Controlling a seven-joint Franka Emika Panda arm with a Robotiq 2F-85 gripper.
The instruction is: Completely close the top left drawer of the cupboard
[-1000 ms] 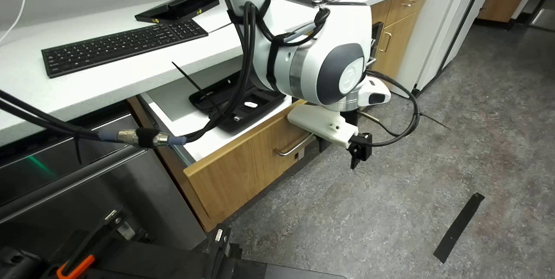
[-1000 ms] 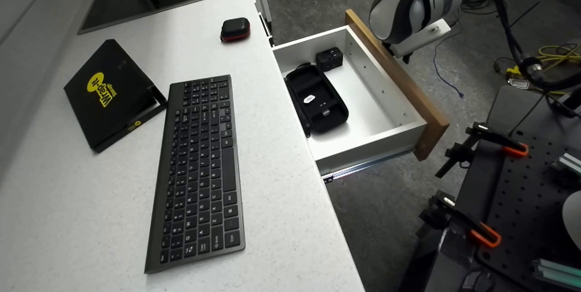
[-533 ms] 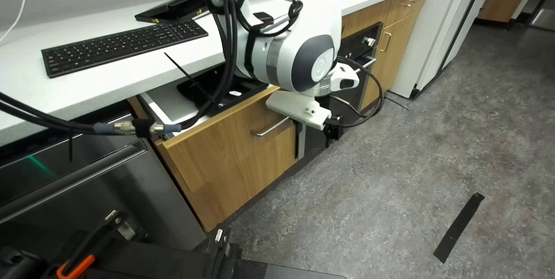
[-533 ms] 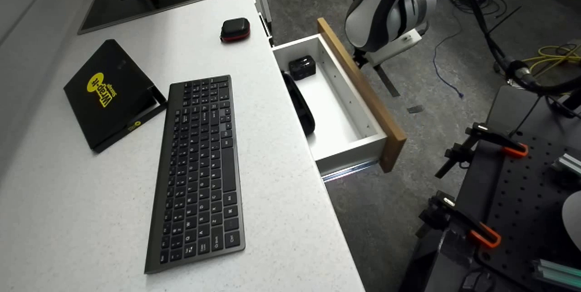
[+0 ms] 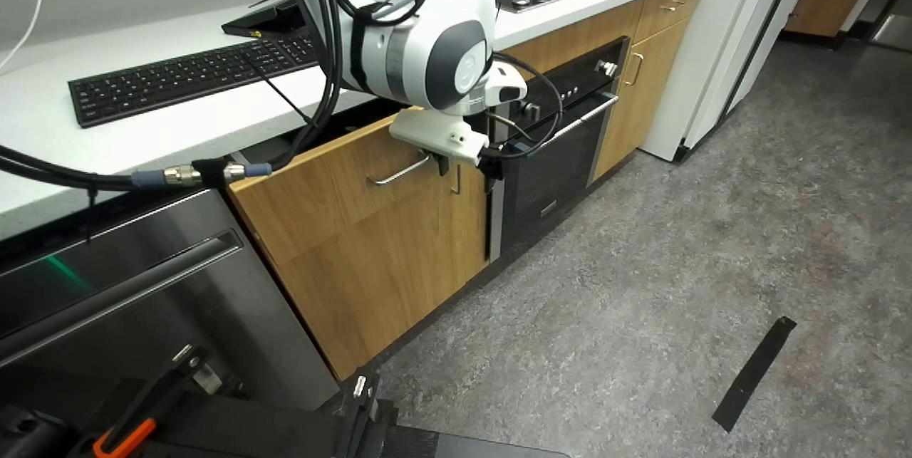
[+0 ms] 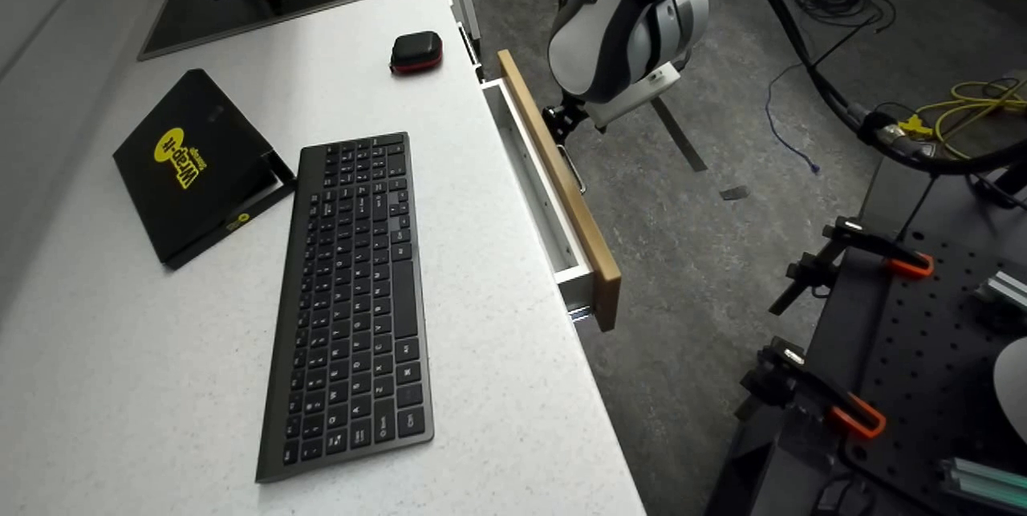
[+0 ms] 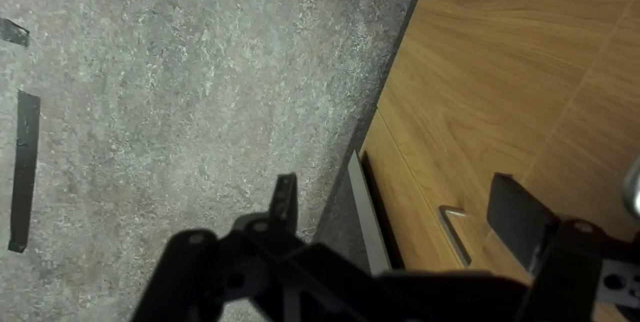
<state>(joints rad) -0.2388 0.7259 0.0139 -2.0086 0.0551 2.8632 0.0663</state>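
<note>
Farther in than 0.5 s ago, the top left drawer (image 6: 566,187) juts only slightly from the cupboard (image 5: 385,287), below the counter (image 6: 497,339), a strip of white inside showing. The hand (image 7: 397,197), jaws wide apart, is at the drawer's front, beside its silver bar handle (image 5: 401,172); contact is unclear.

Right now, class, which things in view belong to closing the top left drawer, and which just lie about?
For the job:
top left drawer, partly open
cupboard
hand, near the drawer

Lying about:
keyboard
black Wrap-It box
black-and-red case
black floor strip
</note>
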